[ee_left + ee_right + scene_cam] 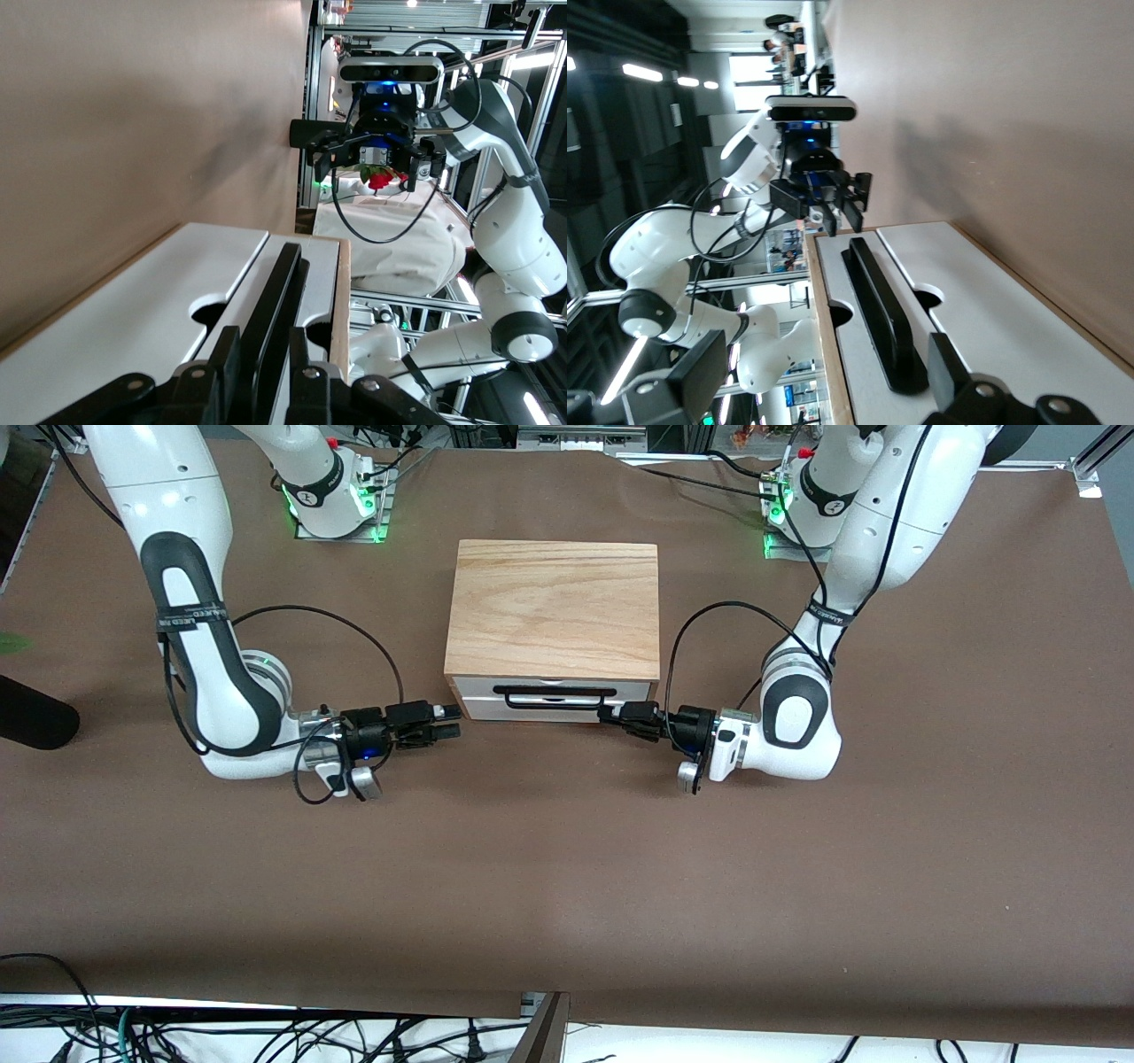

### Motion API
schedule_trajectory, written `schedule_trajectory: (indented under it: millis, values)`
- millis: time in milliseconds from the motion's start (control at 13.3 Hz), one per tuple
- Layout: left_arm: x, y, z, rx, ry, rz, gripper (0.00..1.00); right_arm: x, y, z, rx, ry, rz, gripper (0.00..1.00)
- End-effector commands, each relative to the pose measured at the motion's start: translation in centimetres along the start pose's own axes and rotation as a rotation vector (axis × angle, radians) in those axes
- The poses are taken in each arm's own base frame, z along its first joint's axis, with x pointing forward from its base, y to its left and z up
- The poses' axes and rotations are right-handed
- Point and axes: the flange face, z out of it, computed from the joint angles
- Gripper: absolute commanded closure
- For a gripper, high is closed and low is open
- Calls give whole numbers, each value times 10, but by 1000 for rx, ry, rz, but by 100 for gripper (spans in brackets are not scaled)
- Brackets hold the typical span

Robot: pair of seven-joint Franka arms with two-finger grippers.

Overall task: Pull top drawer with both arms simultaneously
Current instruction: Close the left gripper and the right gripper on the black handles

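Overhead, smooth wood-grain slab [554,607]; white drawer [554,697].

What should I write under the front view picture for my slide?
Two arms reach for the shut top drawer: left gripper at one end of its handle, right gripper open beside the other end.
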Motion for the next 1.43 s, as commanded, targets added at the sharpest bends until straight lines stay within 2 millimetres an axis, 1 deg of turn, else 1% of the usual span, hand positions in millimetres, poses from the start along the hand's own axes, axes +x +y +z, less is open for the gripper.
schedule_trajectory:
  millis: [0,225,300,375,525,750,825,975,1050,1125,1200,1275,1350]
  values:
    - [-9,3,7,-40,10,14,71,-4,21,12,58,2,-40,0]
    - [-9,0,8,-42,9,29,71,-10,43,19,78,-9,-104,0]
    - [-10,-4,9,-42,10,36,71,-11,46,25,81,-15,-133,0]
    - [-11,-12,11,-42,9,50,71,-13,48,27,83,-17,-136,0]
    - [-10,-27,7,-43,17,84,71,-14,47,35,92,-15,-137,0]
    - [-7,-24,8,-62,28,87,71,-18,54,58,136,10,-151,0]
    - [-8,-20,14,-102,29,79,71,-19,54,64,146,14,-145,0]
    - [-9,-17,17,-135,32,75,71,-21,55,72,160,24,-150,0]
    - [-9,-18,17,-135,33,75,77,-22,58,76,168,32,-147,0]
    - [-9,-18,17,-135,33,75,88,-23,58,78,170,30,-144,0]
    - [-9,-18,17,-135,33,74,95,-27,61,81,170,26,-135,1]
    - [-9,-18,17,-135,33,75,100,-28,62,81,169,26,-132,5]
    - [-9,-18,17,-135,33,75,100,-31,64,81,170,24,-126,14]
